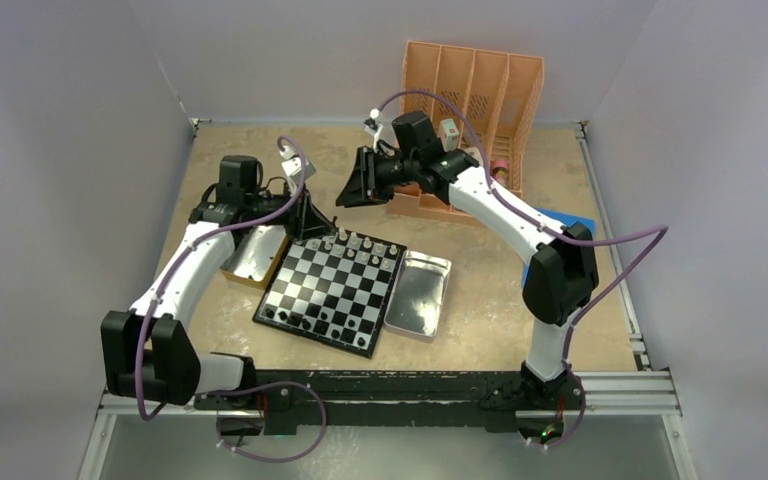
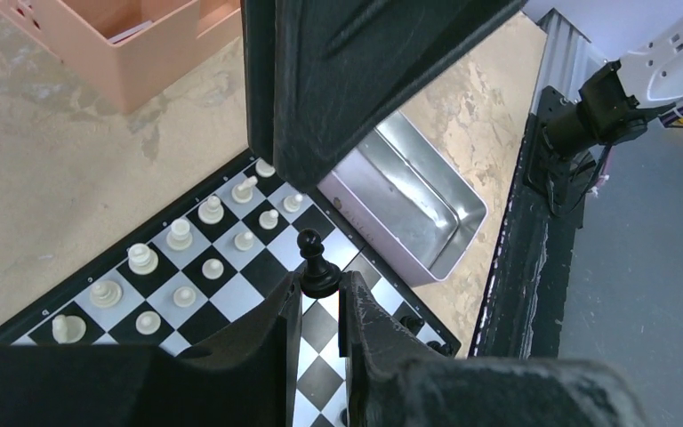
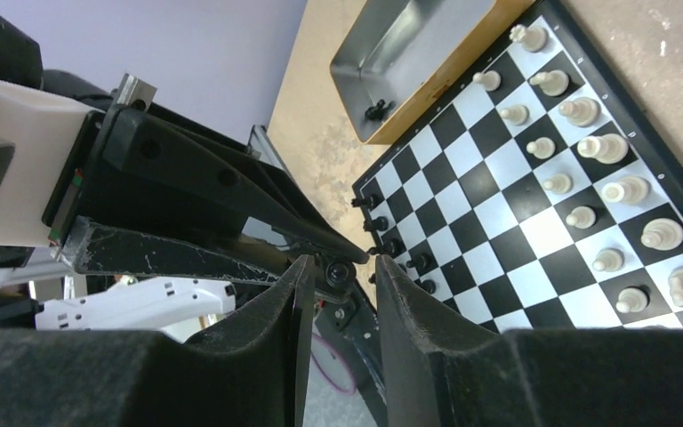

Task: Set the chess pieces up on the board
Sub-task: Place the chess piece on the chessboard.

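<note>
Left wrist view: we see the left gripper [image 2: 320, 285] with its jaws clamped on the base of a black pawn [image 2: 311, 247], upright over the board [image 2: 236, 298]; it touches no square. White pieces [image 2: 178, 233] fill two rows along one edge. A silver tray [image 2: 427, 213] lies on the table [image 2: 53, 178] just beside the board. Right wrist view: the right gripper [image 3: 345, 263] hovers with jaws slightly apart and empty; a second tin [image 3: 409, 44] holds one black piece [image 3: 374, 110].
</note>
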Controlling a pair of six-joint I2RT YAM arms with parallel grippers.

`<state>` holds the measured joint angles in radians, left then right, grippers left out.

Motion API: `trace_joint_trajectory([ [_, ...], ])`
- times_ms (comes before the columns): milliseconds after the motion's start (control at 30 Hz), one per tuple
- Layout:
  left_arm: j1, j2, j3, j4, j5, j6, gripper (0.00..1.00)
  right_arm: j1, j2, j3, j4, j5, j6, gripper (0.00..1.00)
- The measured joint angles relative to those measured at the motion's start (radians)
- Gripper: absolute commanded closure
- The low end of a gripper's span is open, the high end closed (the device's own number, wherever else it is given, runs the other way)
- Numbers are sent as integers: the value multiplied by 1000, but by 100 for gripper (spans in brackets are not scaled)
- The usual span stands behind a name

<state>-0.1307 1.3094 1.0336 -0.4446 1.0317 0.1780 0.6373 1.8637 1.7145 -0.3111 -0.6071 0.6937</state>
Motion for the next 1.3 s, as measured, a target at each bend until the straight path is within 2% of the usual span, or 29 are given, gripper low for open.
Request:
trace_joint_trajectory([
  [767,-13,31,0,14,41,16,96,5,39,0,-58,-87,-50,69],
  [1100,-17,33,0,19,42,16,97,26,50,0,-57,-105,-50,76],
  [1267,-19,33,0,18,41,17,97,30,50,-10,-51,-121,-51,90],
  [1300,-21,33,0,18,40,17,95,30,50,-13,-49,-123,-50,91],
])
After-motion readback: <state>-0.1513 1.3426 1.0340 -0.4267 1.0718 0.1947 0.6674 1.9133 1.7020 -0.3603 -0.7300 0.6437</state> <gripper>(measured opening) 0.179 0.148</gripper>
